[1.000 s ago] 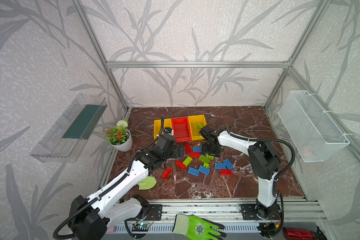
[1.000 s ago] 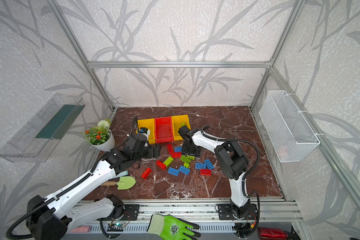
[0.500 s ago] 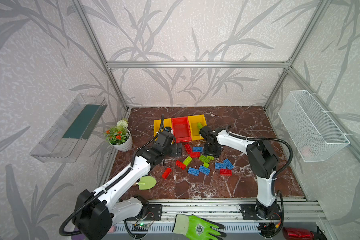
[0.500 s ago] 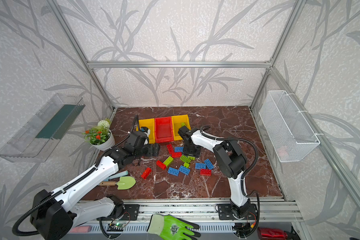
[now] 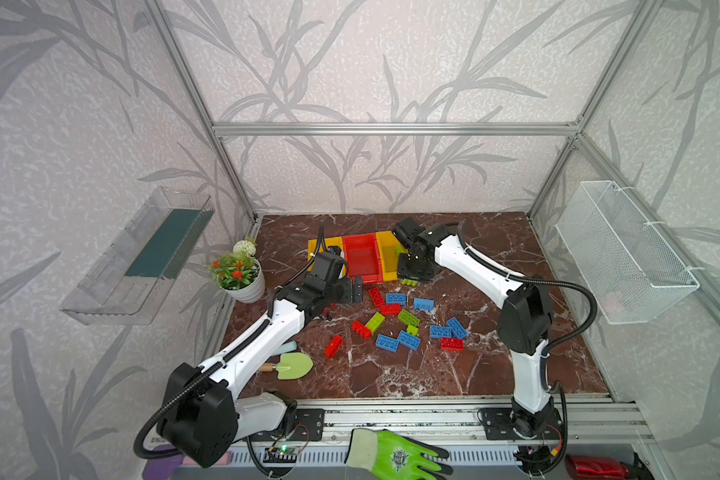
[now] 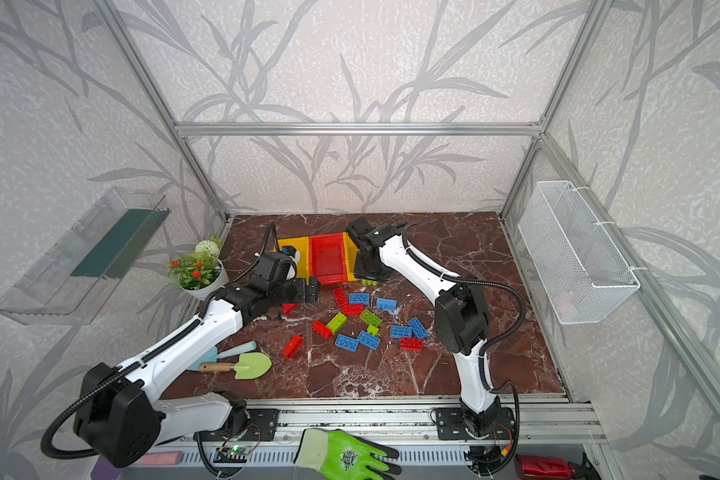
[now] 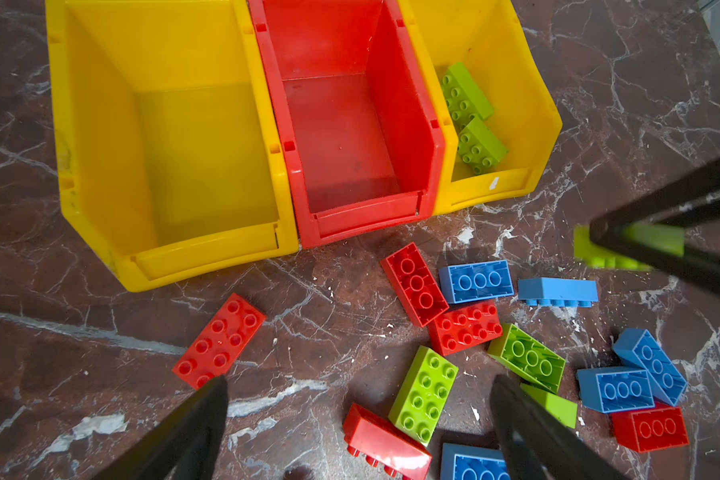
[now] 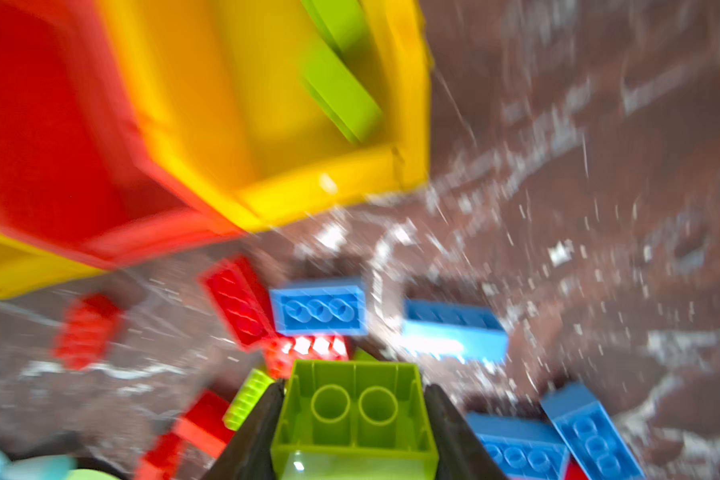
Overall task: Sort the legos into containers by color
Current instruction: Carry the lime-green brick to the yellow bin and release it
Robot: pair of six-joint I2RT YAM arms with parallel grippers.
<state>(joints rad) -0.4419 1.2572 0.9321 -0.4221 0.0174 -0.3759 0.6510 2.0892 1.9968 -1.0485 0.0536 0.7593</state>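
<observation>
I'm clamping my right gripper (image 8: 354, 388) on a green brick (image 8: 352, 419), just off the front of the right yellow bin (image 5: 387, 253), just below centre in a top view. My left gripper (image 7: 360, 386) is hanging spread wide over the loose bricks (image 5: 408, 340) mid-frame. Two more green bricks (image 7: 468, 99) are lying in that bin.

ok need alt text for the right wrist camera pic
Black jaws grip a lime green brick, hollow underside toward the camera; past it, red bricks and blue bricks lie scattered on a blurred marble table. Further back, a yellow bin holding two green bricks stands beside a red bin.
</observation>
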